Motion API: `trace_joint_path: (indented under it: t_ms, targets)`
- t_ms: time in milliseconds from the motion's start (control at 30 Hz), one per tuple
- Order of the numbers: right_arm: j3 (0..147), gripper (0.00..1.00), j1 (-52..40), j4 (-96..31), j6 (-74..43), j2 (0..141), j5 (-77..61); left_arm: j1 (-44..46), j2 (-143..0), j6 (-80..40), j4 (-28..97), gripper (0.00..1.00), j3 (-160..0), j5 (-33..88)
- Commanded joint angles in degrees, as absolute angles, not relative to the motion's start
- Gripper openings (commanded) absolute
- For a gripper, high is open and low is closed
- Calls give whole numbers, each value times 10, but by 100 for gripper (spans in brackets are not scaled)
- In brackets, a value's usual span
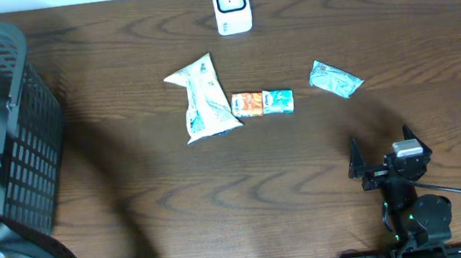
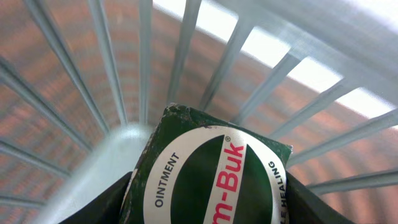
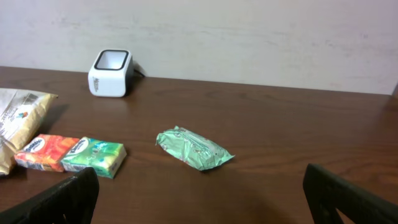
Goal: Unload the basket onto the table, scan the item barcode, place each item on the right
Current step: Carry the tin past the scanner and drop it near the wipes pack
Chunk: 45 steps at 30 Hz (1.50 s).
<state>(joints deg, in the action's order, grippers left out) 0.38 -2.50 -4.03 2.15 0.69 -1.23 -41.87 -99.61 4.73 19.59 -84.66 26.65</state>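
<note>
Dark wood-grain worktop [image 1: 131,176], smooth, low sheen. White scanner [image 1: 231,5] looks like glossy plastic. Nr the scanner: green pouch [image 1: 335,79], crinkly shiny film; tissue packs [image 1: 262,102] in glossy wrap; pale bag [image 1: 203,97], creased film. Well left of scanner: grey basket [image 1: 31,153], matt plastic lattice. The ointment box [image 2: 211,168]: green card, scuffed edges.

Soft light is falling on the dark brown wooden table [image 1: 134,202], casting faint shadows. The grey plastic basket bars [image 2: 144,62] are appearing blurred.
</note>
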Motion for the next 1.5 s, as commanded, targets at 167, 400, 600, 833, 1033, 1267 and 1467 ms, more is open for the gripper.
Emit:
trace_joint_path:
  t_ms: [167,400,600,833,1033,1267,1467]
  targets:
    - [3,99,-23,-43,26,4,-10,-420,-844,-77,132,17,-846,399]
    - [3,99,-23,-43,26,4,-10,-373,-787,-160,121,29,-846,493]
    - [3,99,-23,-43,27,4,-10,-233,-798,-160,137,29,-846,505]
    - [3,99,-23,-43,27,4,-10,-22,-868,-160,136,30,-846,501]
    - [3,99,-23,-43,27,4,-10,153,-998,-160,134,38,-846,415]
    - [3,99,-23,-43,26,4,-10,253,-1115,-160,70,45,-846,369]
    - [3,99,-23,-43,27,4,-10,283,-1156,-160,11,80,-846,353]
